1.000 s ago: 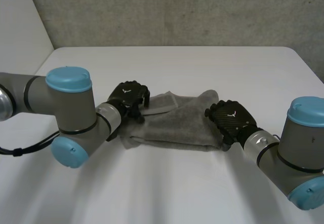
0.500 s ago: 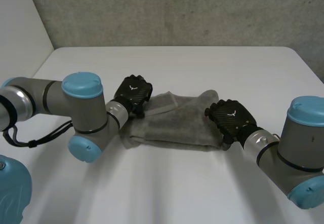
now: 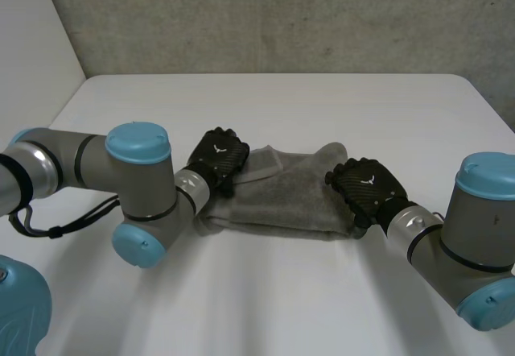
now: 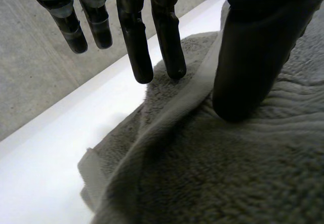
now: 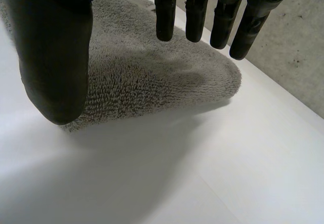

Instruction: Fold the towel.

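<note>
The grey towel (image 3: pixel 278 199) lies mid-counter (image 3: pixel 322 106), doubled into a thick band with a loose hemmed flap at its left end. The left robot hand (image 3: pixel 219 156) rests on that end, open: its thumb (image 4: pixel 248 57) presses the pile, and its fingers (image 4: pixel 167 41) are straight over the hem. The right robot hand (image 3: pixel 366 187) hovers open over the rounded right end, fingers (image 5: pixel 195 11) straight. The step looks like setting up a further fold; next, each hand must pinch its end before lifting. The left arm's elbow (image 3: pixel 141 203), low beside the towel, could crowd the fold.
</note>
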Available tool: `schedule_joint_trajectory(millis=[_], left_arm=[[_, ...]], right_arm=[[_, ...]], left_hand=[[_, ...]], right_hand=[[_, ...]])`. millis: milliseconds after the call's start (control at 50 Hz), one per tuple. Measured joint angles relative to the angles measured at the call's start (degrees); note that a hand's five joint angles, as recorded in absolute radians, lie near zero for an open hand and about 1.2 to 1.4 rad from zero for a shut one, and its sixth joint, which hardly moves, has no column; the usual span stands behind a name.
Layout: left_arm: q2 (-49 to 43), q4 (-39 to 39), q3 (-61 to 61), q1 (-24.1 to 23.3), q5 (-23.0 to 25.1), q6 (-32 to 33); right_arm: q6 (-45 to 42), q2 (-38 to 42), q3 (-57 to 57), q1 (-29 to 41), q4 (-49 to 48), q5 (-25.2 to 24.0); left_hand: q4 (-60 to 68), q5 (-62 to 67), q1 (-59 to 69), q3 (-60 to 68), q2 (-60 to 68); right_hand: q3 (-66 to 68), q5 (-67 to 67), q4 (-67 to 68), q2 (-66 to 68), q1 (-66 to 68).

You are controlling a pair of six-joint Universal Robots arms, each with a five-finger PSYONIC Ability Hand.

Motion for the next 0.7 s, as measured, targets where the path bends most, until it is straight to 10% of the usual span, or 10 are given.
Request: schedule_joint_trajectory(millis=[700], left_arm=[[-2.5,0.8,4.6,6.7,-8.6,0.9]], right_arm=[[0.1,0.2,0.3,0.1,0.0,0.0]], left_hand=[[0.0,0.1,0.0,0.0,0.0]], right_hand=[[0.0,0.3,0.0,0.0,0.6]])
